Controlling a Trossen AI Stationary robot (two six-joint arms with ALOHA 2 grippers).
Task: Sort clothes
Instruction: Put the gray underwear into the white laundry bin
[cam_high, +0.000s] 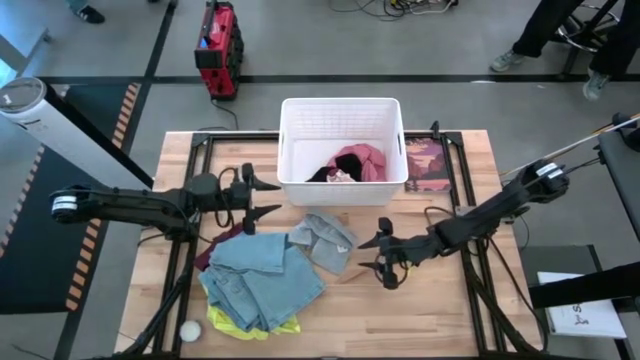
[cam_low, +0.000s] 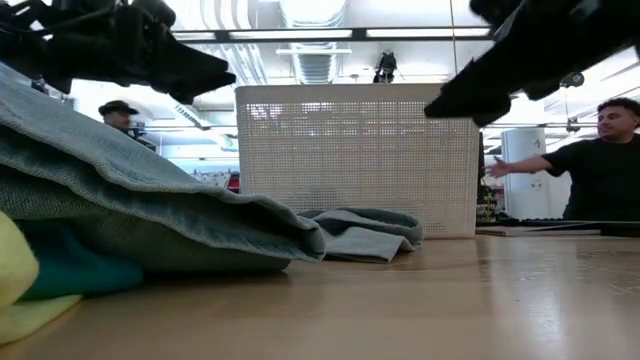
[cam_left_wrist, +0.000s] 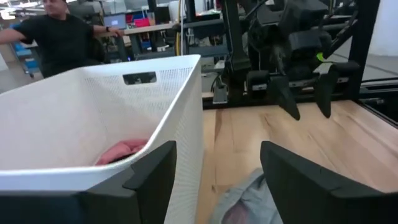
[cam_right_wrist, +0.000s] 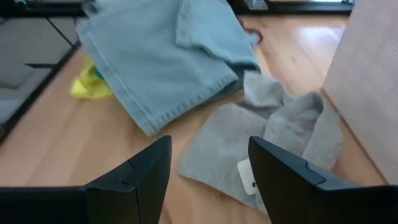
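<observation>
We see the grey garment lying mid-table, just before the basket; our right gripper (released, empty) hovers beside it, nearer than the spread left gripper.

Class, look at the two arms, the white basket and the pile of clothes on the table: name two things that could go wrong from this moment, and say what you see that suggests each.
1. The light blue denim garment lies over the neon yellow piece and others, so one grab might lift several.
2. The open left gripper hangs close to the white perforated plastic basket; reaching in, it could knock the wall.
3. The open right gripper faces the small grey-blue garment, which lies near the basket; the fingers may bump it.
</observation>
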